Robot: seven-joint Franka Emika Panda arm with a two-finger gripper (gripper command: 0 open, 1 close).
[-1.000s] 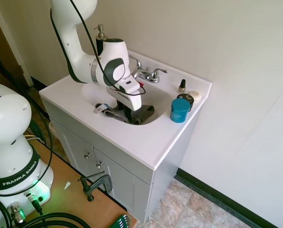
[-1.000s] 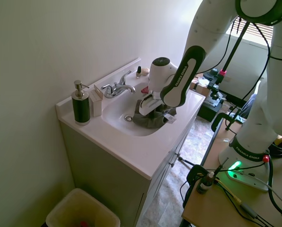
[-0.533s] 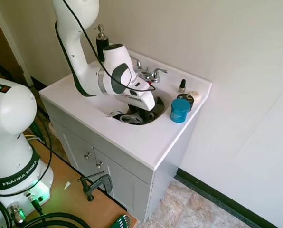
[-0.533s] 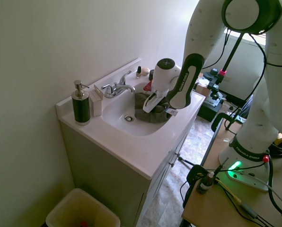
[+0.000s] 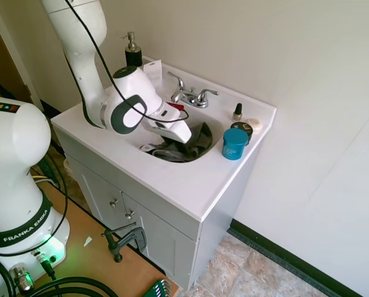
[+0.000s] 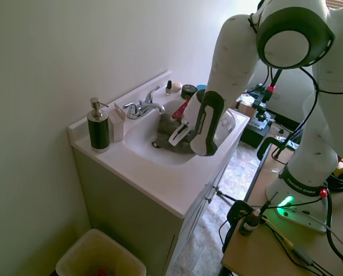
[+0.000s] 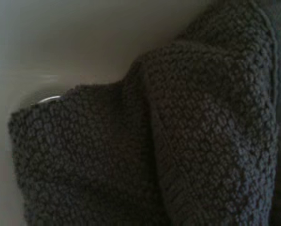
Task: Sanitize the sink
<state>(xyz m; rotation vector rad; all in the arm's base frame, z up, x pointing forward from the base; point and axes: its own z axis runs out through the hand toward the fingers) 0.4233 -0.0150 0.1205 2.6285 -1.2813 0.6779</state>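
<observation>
Down in the sink point(image 5: 119, 120), set into the white worktop point(image 5: 191, 185), with the faucet point(image 5: 191, 97) at its back rim. Gripper point(image 5: 172, 143) low inside the basin, pressed into a dark grey cloth point(image 5: 194, 143) bunched on the side away from the soap dispenser point(image 5: 133, 54). Fingers hidden behind the wrist and cloth, so cannot tell whether spread or closed. From the wrist view, nubbly cloth point(image 7: 178, 141) filling nearly everything, a sliver of chrome drain point(image 7: 48, 99) peeking at its edge. Beside the faucet, away from the dispenser: 1 teal jar point(image 5: 234, 143), 1 small bottle point(image 5: 237, 112), 1 round tin point(image 5: 254, 124).
</observation>
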